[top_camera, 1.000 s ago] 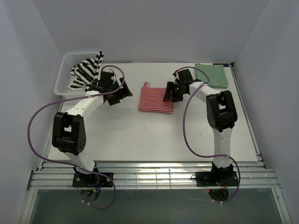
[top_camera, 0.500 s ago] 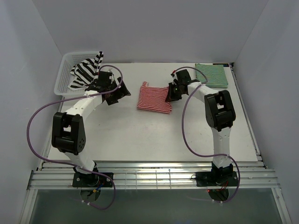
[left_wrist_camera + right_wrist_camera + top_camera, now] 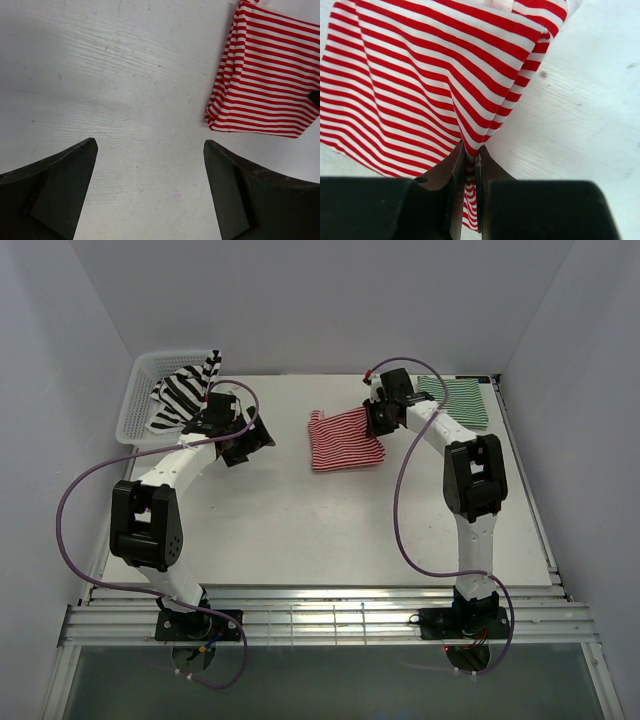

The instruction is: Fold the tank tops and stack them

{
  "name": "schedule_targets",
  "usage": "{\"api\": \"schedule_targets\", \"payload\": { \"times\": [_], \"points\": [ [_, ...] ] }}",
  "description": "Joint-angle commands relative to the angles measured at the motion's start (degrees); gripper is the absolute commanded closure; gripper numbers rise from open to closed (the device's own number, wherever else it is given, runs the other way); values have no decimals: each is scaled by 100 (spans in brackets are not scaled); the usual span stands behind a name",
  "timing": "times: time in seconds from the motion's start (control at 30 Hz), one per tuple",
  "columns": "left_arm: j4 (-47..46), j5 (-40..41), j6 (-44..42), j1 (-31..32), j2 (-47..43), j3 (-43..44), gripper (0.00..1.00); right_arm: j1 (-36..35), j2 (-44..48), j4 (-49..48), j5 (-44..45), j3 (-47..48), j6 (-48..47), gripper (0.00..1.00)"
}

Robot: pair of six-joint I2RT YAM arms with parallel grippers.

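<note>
Right gripper [image 3: 470, 156], nearest its wrist camera: the jaws are drawn down to a sliver on a pinched fold at the edge of the red top [image 3: 420, 75]. The stripes fan away from the fingertips, and bare table [image 3: 580, 100] shows to the gripper's right. Seen from above, the red top spreads out to the left of this gripper as a folded square with its gripped side raised. Whether its far edge rests on the table or swings free cannot be told from that height. Just beyond the right gripper, and to its right, lies the green top [image 3: 462, 400], folded flat near the far right corner and apart from the red one. Left gripper [image 3: 150, 145]: the jaws are spread wide with nothing between them and bare table below. A corner of the red top lies ahead and to its right, well apart from the fingertips. Close by on this gripper's far left side, the black top [image 3: 183, 395] sits bunched and unfolded in the basket [image 3: 140, 375], with part of it draped over the rim. Progress, as judged: the green top reads as finished and as the base of the stack. The red top is folded and appears bound for the green one, so placing it is left. The black top has yet to be taken out, folded and set on top.
</note>
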State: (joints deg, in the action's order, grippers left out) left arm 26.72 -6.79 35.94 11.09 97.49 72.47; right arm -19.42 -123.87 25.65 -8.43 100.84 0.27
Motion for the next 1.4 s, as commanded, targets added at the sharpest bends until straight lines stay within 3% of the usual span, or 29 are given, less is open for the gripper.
{"api": "schedule_targets", "payload": {
  "times": [0.0, 0.27, 0.67, 1.37],
  "points": [
    [52, 98, -88, -46, -345, 145, 2, 149, 425, 335, 324, 462, -773, 92],
    [114, 151, -140, -81, -266, 259, 2, 333, 373, 564, 1103, 937, -1705, 92],
    [228, 160, -228, -98, 68, 549, 2, 983, 4, 705, 904, 1912, -2734, 92],
    [334, -7, -246, -107, 622, 857, 2, 1687, -287, 836, 447, 2880, -2937, 92]
  ]
}}
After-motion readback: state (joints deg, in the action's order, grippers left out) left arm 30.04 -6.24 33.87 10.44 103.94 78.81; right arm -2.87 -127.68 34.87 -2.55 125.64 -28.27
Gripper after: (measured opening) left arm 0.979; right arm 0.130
